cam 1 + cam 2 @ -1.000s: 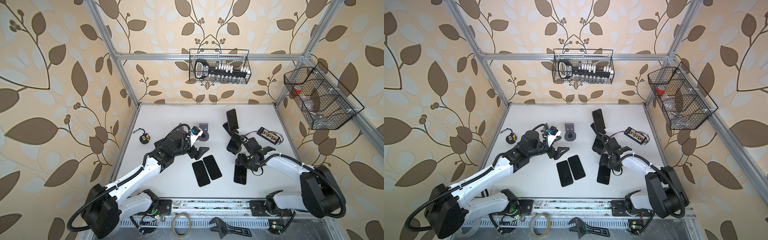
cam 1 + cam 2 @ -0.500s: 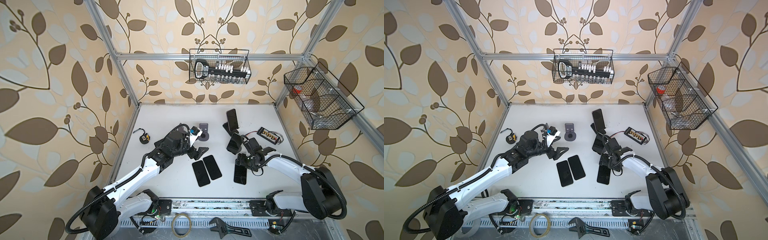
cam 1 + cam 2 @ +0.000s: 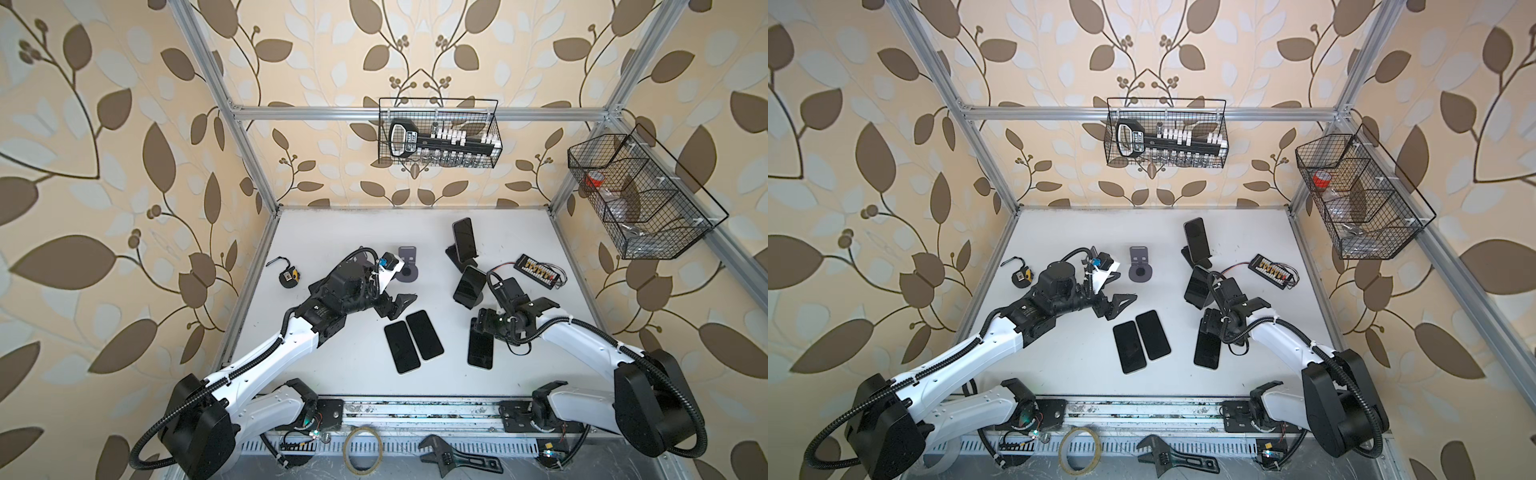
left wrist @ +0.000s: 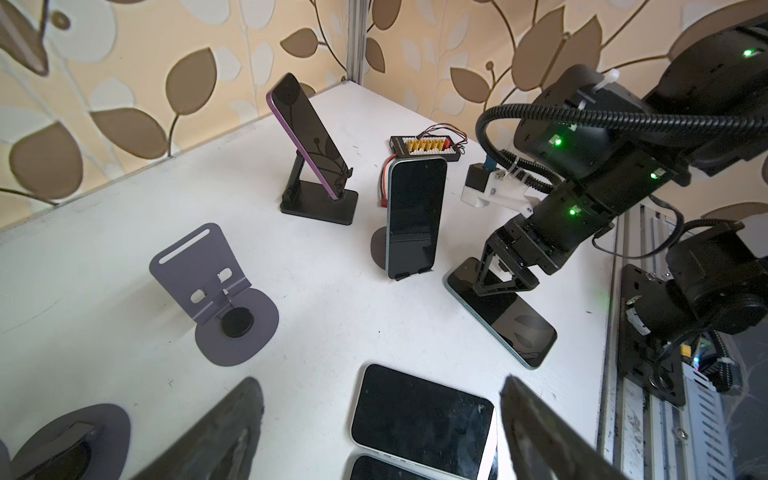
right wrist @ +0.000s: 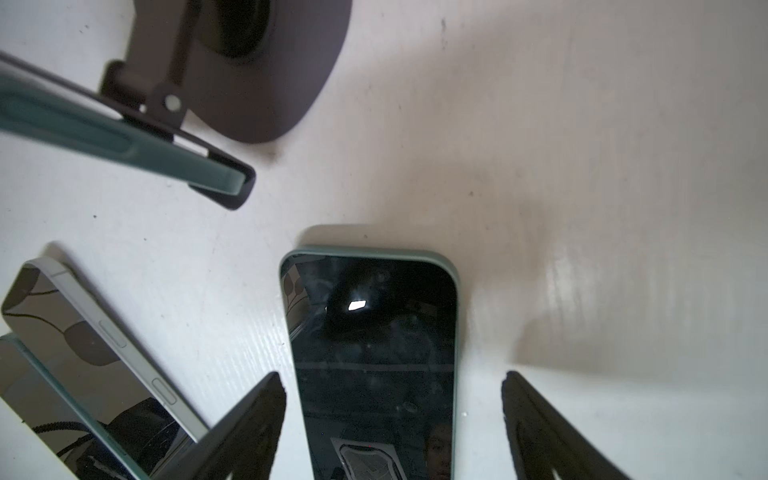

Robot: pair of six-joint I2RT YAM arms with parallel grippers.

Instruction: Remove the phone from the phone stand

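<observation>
Right gripper [image 5: 390, 376] hovering over teal phone [image 3: 481, 353] lying flat on table [image 3: 332, 232], near right, jaws standing apart either side, phone stand [image 4: 376, 248] just beyond holding another phone [image 4: 415, 216], left gripper [image 3: 397, 306] hanging, jaws apart

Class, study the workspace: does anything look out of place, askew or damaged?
Yes. An adjustable wrench and a ring of tape lie on the slotted ledge in front of the table, off the work surface. On the table, a connector board trails loose wires. Nothing looks spilled or broken.
</observation>
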